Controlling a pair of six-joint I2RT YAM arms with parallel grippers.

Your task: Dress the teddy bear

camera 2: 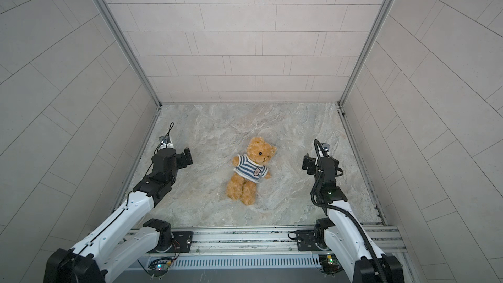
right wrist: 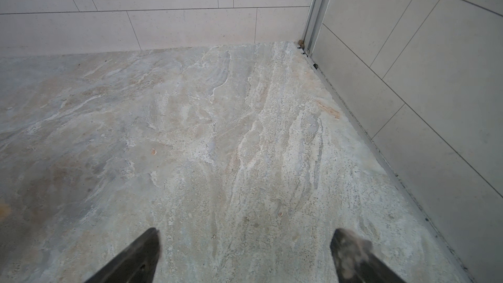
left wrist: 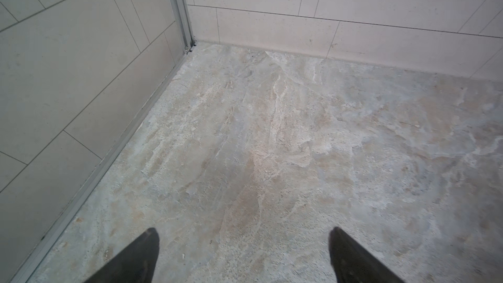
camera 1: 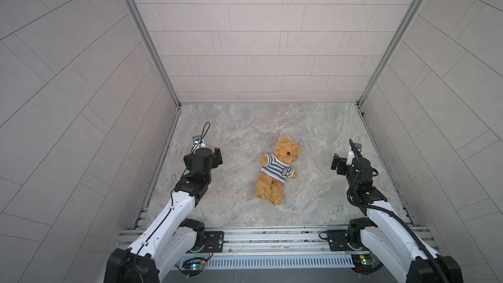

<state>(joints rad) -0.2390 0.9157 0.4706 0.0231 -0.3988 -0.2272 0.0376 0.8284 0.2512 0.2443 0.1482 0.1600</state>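
Note:
The golden-brown teddy bear (camera 1: 285,148) (camera 2: 258,148) lies on its back in the middle of the marbled table in both top views, head toward the back wall. It wears a blue-and-white striped shirt (camera 1: 276,169) (camera 2: 249,168) over its chest and arms. My left gripper (camera 1: 217,157) (camera 2: 187,157) hovers open to the bear's left, well apart from it. My right gripper (camera 1: 336,163) (camera 2: 307,163) hovers open to its right, also apart. In the wrist views, the left gripper (left wrist: 243,231) and right gripper (right wrist: 246,231) show spread black fingers over bare table, nothing between them.
The marbled table (camera 1: 245,126) is boxed in by tiled walls on the left, right and back, with metal corner posts (camera 1: 174,99) (camera 1: 362,102). A metal rail (camera 1: 272,238) carrying both arm bases runs along the front edge.

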